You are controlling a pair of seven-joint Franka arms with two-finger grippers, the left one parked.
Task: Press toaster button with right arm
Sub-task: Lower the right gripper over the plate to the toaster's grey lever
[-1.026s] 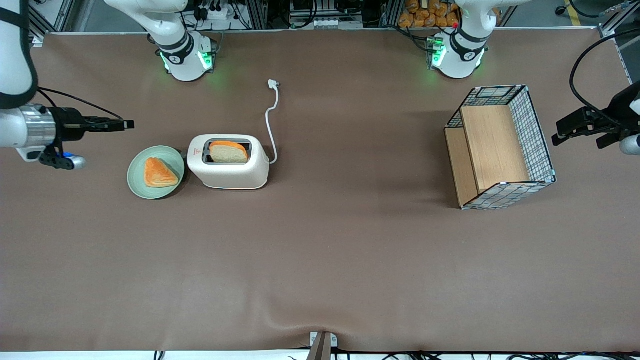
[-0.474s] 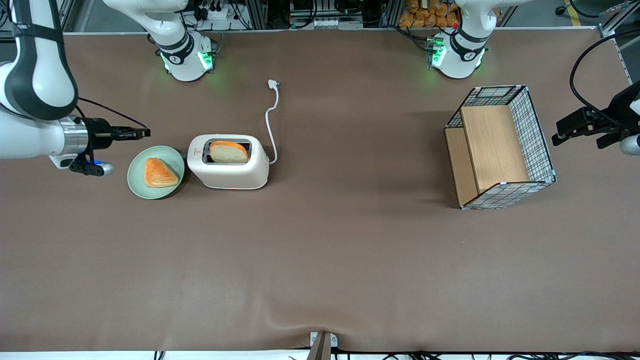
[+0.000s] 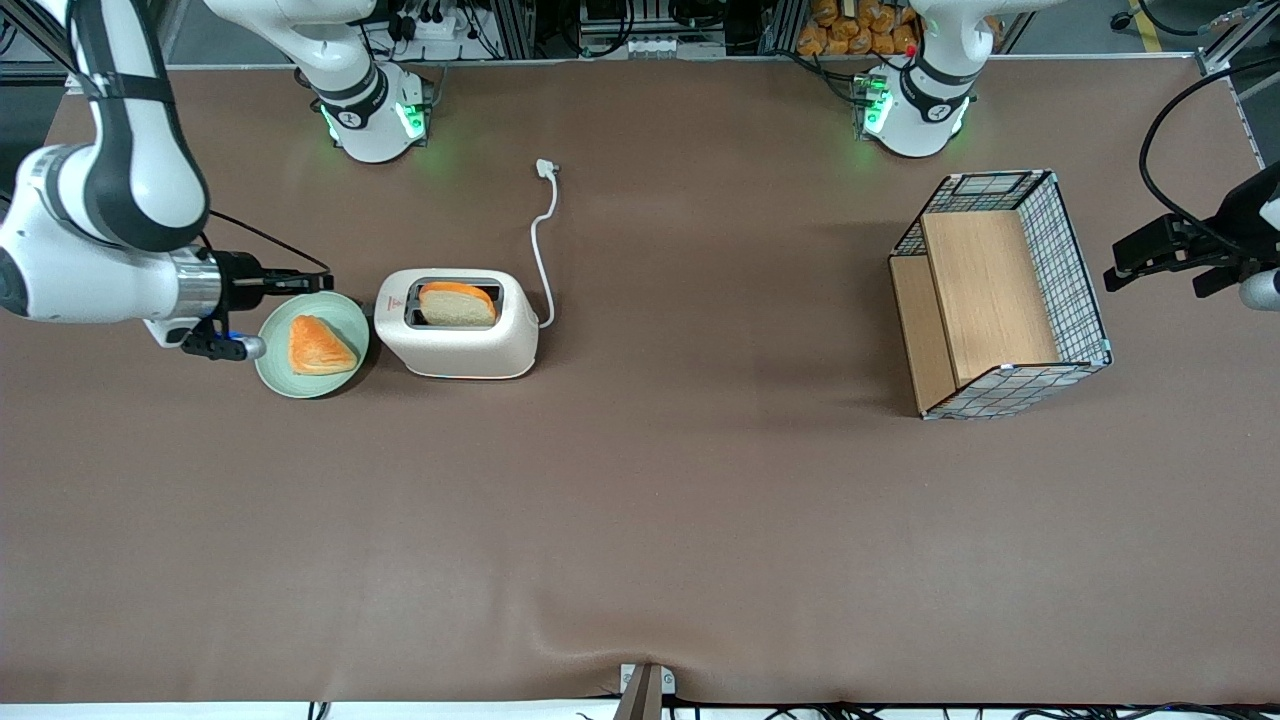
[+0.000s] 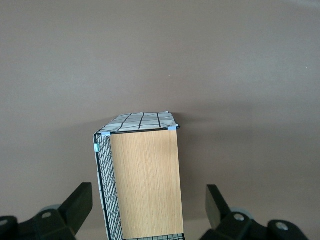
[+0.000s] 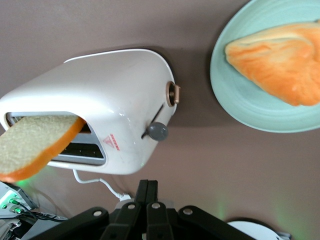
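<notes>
The cream-white toaster (image 3: 460, 340) stands on the brown table with a slice of toast (image 3: 457, 304) upright in its slot. It also shows in the right wrist view (image 5: 100, 100), where the toaster button (image 5: 158, 131), a small dark grey lever knob, sticks out of the narrow end by the red logo (image 5: 114, 142). My right arm (image 3: 100, 270) reaches in from the working arm's end of the table. Its gripper (image 3: 322, 284) is shut and empty, over the rim of the green plate (image 3: 275, 375), a short gap from the toaster's narrow end. The fingers (image 5: 147, 187) are pressed together.
The green plate (image 5: 235, 100) holds an orange-crusted piece of bread (image 3: 318, 345) beside the toaster's button end. A white cord (image 3: 543, 230) runs from the toaster away from the front camera. A wire-mesh basket (image 3: 1085, 290) with wooden boards stands toward the parked arm's end.
My right arm has swung in toward the toaster; the shut gripper has moved from off the plate to over the plate's rim. Toaster, plate and basket have not moved.
</notes>
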